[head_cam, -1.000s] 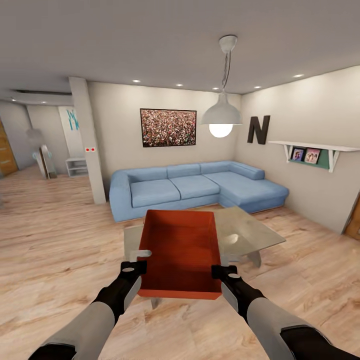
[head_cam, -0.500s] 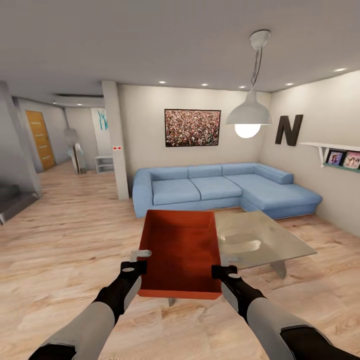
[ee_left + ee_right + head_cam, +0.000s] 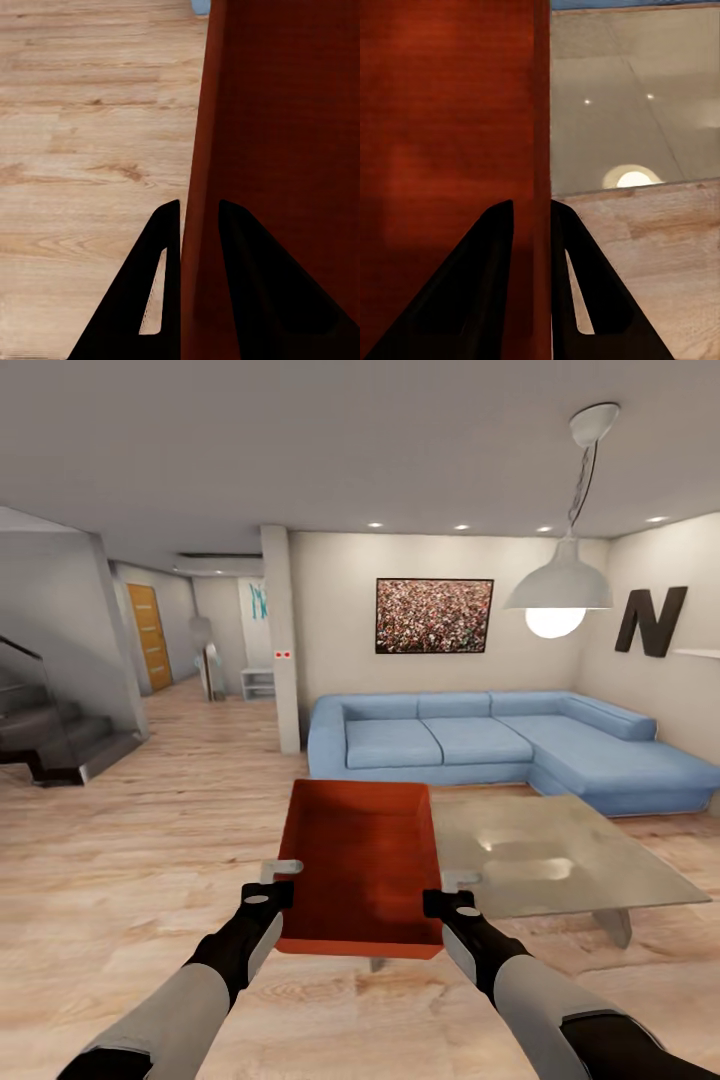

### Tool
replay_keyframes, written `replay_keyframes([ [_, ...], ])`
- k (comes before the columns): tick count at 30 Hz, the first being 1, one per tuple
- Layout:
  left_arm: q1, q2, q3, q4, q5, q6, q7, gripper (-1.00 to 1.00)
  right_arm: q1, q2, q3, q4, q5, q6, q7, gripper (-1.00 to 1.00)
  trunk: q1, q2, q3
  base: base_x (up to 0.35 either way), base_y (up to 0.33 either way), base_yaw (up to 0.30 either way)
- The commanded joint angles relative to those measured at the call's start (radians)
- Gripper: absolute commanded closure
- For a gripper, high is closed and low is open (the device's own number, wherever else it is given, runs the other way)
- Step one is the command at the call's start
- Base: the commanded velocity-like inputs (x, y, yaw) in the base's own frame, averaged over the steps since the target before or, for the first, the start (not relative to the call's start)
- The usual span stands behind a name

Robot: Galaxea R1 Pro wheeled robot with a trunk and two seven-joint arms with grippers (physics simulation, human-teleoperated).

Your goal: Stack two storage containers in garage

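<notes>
In front of the blue sofa [image 3: 470, 745], over light wood floor [image 3: 130, 840], 1 orange-red storage container [image 3: 362, 865] is held level between both arms. Left gripper [image 3: 272, 882] clamps its left wall, right gripper [image 3: 447, 890] clamps its right wall. Glass coffee table [image 3: 560, 860] just beside container, between it and sofa

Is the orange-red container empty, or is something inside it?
Empty: the head view shows the storage container's bare orange-red bottom and walls, with nothing lying inside it.

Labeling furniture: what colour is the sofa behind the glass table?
Light blue sofa; clearest in the head view.
</notes>
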Motion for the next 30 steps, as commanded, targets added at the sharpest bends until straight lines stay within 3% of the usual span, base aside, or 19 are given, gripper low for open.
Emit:
replay_keyframes([
  [1,-0.001,0.001,0.005,-0.007,-0.029,0.01,0.016,1.0,0.0,-0.02,0.004,0.003,-0.008,-0.001,-0.008,1.0,0.0,-0.001,0.0,0.0,0.0,0.3],
  [30,-0.001,0.001,0.005,-0.008,-0.029,0.009,0.018,1.0,0.0,-0.02,0.004,0.003,-0.008,-0.001,-0.006,1.0,0.0,-0.001,0.0,0.0,0.0,0.3],
])
